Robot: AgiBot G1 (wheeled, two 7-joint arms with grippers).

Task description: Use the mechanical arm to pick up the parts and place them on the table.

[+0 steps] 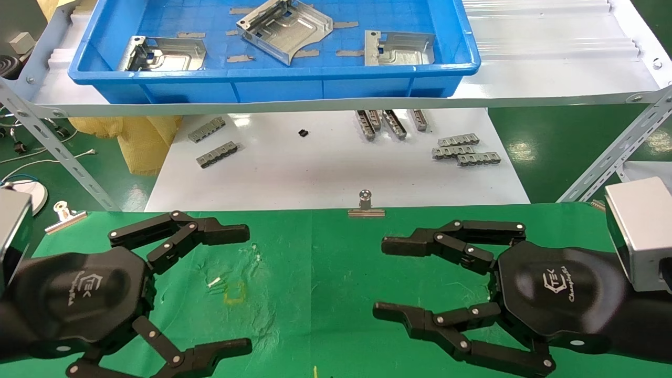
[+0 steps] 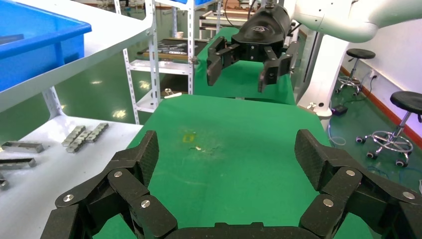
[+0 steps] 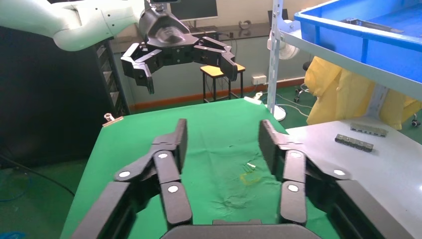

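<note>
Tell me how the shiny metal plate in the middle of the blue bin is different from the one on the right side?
The middle plate lies turned at an angle; the right plate sits square to the blue bin. The middle plate looks bigger and sits farther back; the right plate lies nearer the front wall. Both are silver stamped sheet metal, untouched.

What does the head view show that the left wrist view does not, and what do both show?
Only the head view shows the three parts lying in the blue bin, and the clip at the green table's edge. The left wrist view shows stools and shelving behind. Both show the green table, its yellow mark, the grey strips, and the left gripper and right gripper, the left open, the right partly closed, both empty.
</note>
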